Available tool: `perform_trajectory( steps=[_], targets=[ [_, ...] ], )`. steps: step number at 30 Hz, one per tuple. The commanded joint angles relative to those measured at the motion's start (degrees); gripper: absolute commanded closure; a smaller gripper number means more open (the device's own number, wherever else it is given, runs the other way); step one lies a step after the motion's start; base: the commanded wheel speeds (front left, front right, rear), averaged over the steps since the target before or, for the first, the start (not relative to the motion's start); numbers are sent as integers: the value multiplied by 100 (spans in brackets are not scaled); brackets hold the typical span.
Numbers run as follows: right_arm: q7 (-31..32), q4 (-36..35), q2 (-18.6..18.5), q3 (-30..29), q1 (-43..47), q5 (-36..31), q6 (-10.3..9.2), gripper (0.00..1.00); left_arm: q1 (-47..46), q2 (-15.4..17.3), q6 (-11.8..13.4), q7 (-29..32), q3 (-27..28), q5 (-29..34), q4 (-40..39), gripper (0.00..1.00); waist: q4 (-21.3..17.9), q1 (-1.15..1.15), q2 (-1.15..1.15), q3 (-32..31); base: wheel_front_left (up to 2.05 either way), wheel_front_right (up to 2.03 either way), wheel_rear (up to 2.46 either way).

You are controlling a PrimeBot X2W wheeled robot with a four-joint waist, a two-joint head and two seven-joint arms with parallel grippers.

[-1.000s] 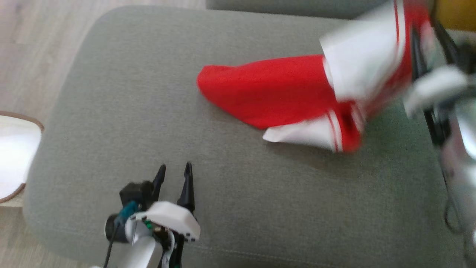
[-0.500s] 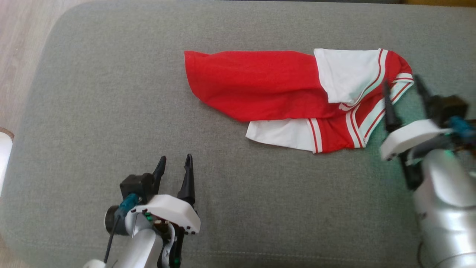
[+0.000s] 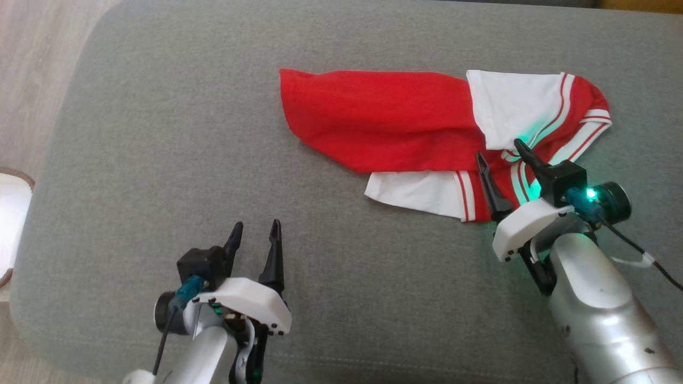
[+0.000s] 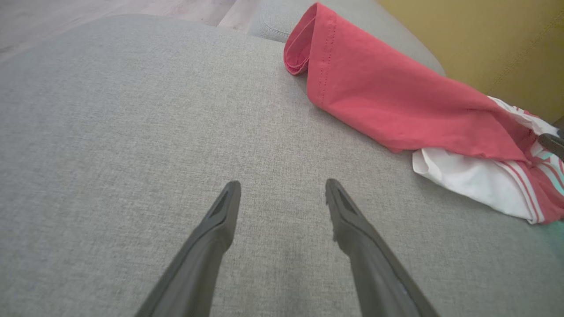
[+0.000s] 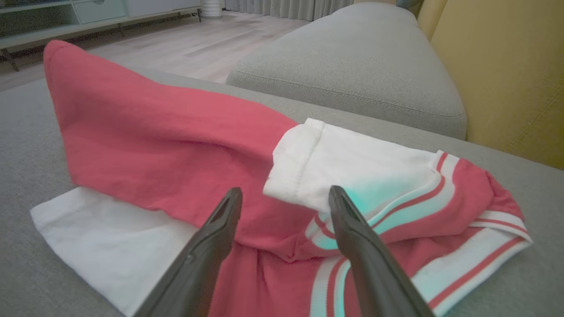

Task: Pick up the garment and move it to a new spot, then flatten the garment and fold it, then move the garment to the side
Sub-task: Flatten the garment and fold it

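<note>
Hovering over the striped red-and-white garment, the right pincer stands spread.

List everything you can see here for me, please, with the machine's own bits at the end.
garment: one, red with white sleeves and striped trim, lying crumpled on the far right part of the big cushion
seat cushion: one, grey fabric, under everything
second cushion: one, grey, beyond the first
yellow panel: one, yellow, upholstered, behind the cushions
floor: pale wood, left of the cushion
round object: one, white with a brown rim, at the left edge on the floor side; cut off, so I cannot tell what it is
low cabinet: one, pale, across the floor
left pincer: one, dark fingers, open, over bare cushion
right pincer: one, dark fingers, open, at the garment's striped end
</note>
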Motion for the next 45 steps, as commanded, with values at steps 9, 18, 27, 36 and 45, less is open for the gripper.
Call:
perform_trajectory(
  steps=[9,18,27,36,45],
  targets=[
    [-35,290,90,-311,-528,-518,37,33,-120,49,-7,-70,139,-23,-162,0,143,0,0,64,0,0,0],
    [-37,-77,212,-869,-655,-442,37,100,-88,49,-8,-70,159,-12,-172,0,86,0,0,4,0,0,0],
    [-37,-1288,457,-1259,-1130,1349,37,100,-57,49,-36,-70,79,-36,-140,0,-141,0,0,-196,0,0,0],
    [-38,-1516,465,-1716,48,2684,37,100,19,49,-23,-70,164,-29,-137,0,-548,0,0,-289,0,0,0],
    [-38,-1282,466,-1842,1033,2798,37,0,-226,49,-95,-70,265,88,-82,0,-996,0,0,13,0,0,0]
  ],
)
